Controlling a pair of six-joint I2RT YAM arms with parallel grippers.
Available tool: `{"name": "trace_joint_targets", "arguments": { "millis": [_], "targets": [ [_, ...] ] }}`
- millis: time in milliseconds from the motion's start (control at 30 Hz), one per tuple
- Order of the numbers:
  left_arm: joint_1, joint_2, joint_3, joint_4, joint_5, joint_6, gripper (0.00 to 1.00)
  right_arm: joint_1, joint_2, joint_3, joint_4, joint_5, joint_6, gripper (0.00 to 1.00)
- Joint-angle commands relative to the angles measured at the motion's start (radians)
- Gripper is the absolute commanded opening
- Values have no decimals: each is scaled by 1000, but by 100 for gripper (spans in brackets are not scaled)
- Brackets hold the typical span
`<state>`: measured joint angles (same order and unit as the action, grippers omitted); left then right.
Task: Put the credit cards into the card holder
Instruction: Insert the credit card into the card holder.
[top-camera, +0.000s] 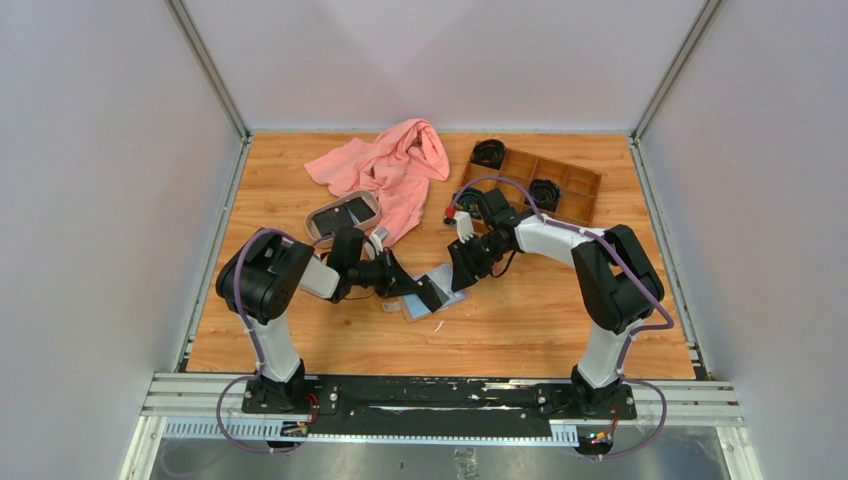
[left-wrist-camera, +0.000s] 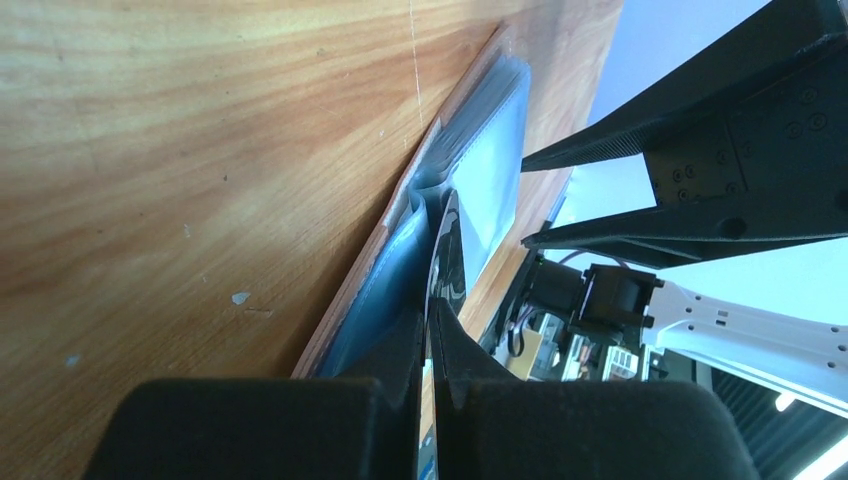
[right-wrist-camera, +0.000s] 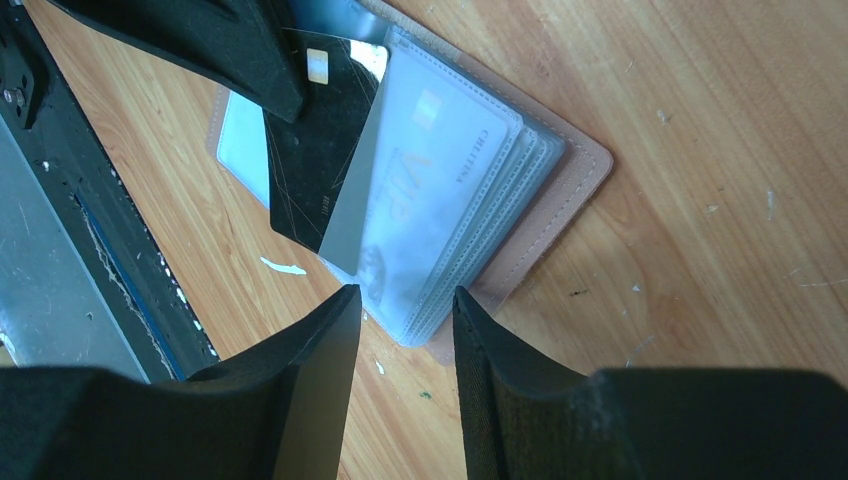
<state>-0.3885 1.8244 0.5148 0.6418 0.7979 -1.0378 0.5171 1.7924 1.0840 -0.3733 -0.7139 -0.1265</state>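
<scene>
Black card (right-wrist-camera: 310, 160) clenched in L end effector (left-wrist-camera: 432, 322), at holder (right-wrist-camera: 565, 185), R end effector (right-wrist-camera: 400, 300) released

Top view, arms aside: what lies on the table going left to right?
Oval tray → card holder → wooden compartment box. The pink cloth is left out: its width overlaps both the tray and the card holder.

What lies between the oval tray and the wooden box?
In the top view: the pink cloth beside the tray, then the right arm's wrist.
</scene>
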Motion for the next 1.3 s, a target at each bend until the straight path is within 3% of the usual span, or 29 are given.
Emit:
{"name": "trace_joint_targets", "arguments": {
  "millis": [0, 567, 933, 1067, 1267],
  "targets": [
    [-10, 47, 15, -73, -34, -10, 0, 24, -4, 28, -8, -13, 5, 43],
    [-50, 78, 99, -107, -55, -38, 2, 35, -21, 32, -16, 5, -26, 44],
    [-50, 80, 92, -106, -63, -21, 21, 35, -218, 11, -67, 109, -262, 59],
    [-50, 84, 87, -107, -66, -12, 24, 35, -289, -17, -69, 98, -336, 58],
    [-50, 90, 88, -108, -69, -2, 30, 51, -331, -49, -56, -61, -403, 52]
  ]
}}
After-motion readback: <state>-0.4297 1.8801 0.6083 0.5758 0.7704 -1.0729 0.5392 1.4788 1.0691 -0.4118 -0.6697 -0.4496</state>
